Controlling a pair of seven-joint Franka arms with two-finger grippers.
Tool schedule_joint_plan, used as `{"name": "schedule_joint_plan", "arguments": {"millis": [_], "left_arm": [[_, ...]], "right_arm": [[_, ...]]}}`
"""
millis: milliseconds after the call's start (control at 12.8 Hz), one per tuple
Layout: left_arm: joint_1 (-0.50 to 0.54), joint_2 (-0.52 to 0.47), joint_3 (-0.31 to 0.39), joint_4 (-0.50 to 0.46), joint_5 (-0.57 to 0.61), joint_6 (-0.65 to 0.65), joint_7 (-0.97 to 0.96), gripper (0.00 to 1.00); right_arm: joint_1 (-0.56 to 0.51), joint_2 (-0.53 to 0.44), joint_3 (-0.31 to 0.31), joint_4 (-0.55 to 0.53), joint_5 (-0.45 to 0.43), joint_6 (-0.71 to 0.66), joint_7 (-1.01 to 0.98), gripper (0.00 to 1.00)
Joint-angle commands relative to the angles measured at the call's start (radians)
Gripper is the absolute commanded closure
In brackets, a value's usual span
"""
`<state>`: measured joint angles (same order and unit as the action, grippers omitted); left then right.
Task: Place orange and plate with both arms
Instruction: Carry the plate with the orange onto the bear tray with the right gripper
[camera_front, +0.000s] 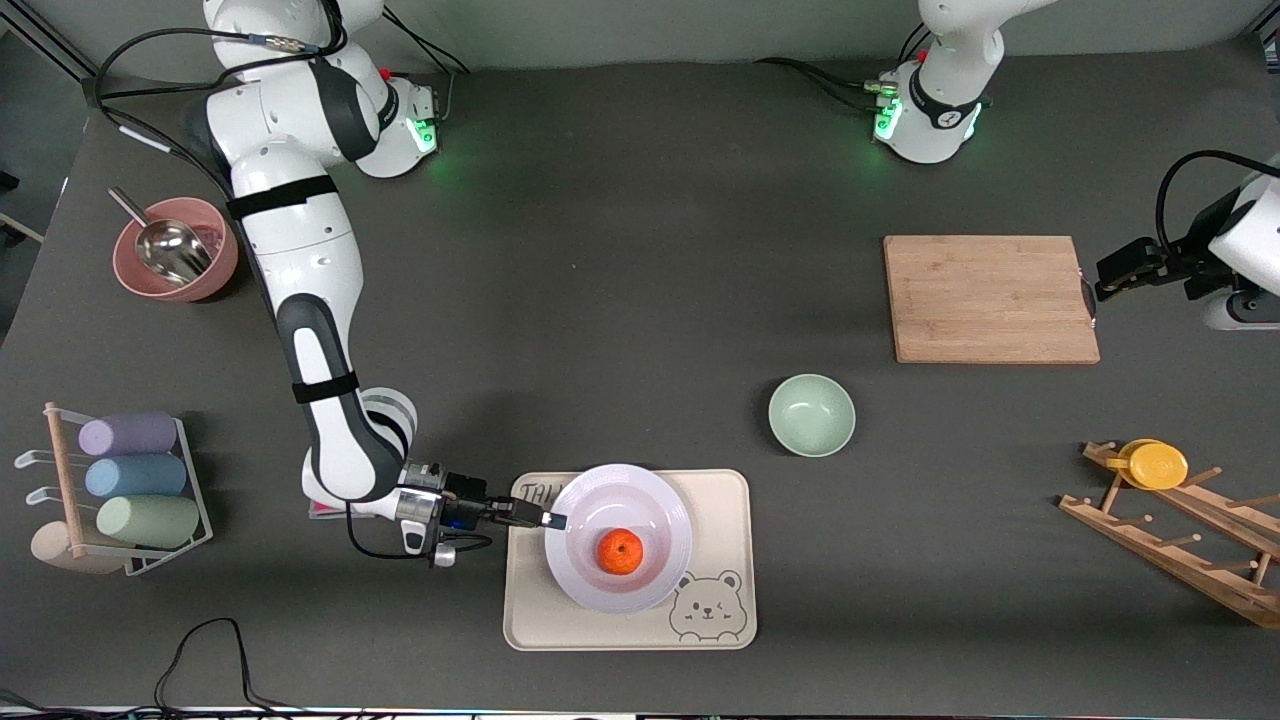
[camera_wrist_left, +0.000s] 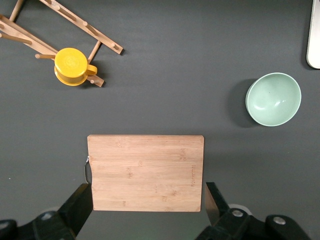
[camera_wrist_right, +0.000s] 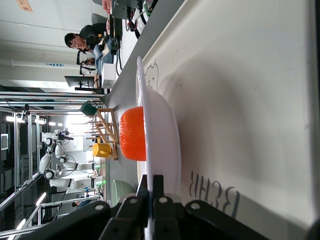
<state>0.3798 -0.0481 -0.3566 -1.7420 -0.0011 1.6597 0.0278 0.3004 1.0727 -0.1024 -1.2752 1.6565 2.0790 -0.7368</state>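
The orange (camera_front: 621, 551) lies in the centre of the pale plate (camera_front: 660, 505), which is over the cream bear tray (camera_front: 530, 610), nearer to the front camera than the mint bowl. My right gripper (camera_front: 545, 519) is shut on the plate's rim at the right arm's end. In the right wrist view the fingers (camera_wrist_right: 159, 182) pinch the rim of the plate (camera_wrist_right: 162, 130), with the orange (camera_wrist_right: 132, 134) above the tray (camera_wrist_right: 250, 100). I cannot tell whether the plate rests on the tray. My left gripper (camera_front: 1100, 278) is open and empty, up over the table beside the cutting board; it also shows in the left wrist view (camera_wrist_left: 147, 192).
A mint-green bowl (camera_front: 811, 414) and a wooden cutting board (camera_front: 988, 298) lie toward the left arm's end. A yellow cup (camera_front: 1155, 464) sits on a wooden rack (camera_front: 1180, 540). A pink bowl with a metal scoop (camera_front: 175, 250) and a holder of rolled cups (camera_front: 130, 480) stand at the right arm's end.
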Motion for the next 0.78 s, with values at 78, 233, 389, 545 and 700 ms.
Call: {"name": "schedule_joint_plan", "arguments": {"millis": [78, 233, 389, 545, 700], "left_arm": [[-0.007, -0.052, 0.013, -0.031, -0.013, 0.015, 0.012, 0.00], [-0.007, -0.049, 0.013, -0.031, -0.013, 0.015, 0.011, 0.00], [-0.006, -0.047, 0.013, -0.031, -0.013, 0.015, 0.007, 0.00], [-0.004, -0.047, 0.013, -0.031, -0.013, 0.015, 0.007, 0.00], [-0.004, -0.045, 0.013, -0.033, -0.013, 0.015, 0.007, 0.00]], "right_arm": [[0.002, 0.039, 0.003, 0.056, 0.008, 0.001, 0.030, 1.00], [0.002, 0.041, 0.003, 0.053, 0.005, 0.000, 0.030, 0.84], [0.002, 0.041, 0.003, 0.050, -0.004, 0.001, 0.034, 0.51], [-0.001, 0.035, 0.000, 0.048, -0.011, 0.000, 0.036, 0.31], [-0.007, 0.024, -0.007, 0.045, -0.061, 0.000, 0.054, 0.31]]}}
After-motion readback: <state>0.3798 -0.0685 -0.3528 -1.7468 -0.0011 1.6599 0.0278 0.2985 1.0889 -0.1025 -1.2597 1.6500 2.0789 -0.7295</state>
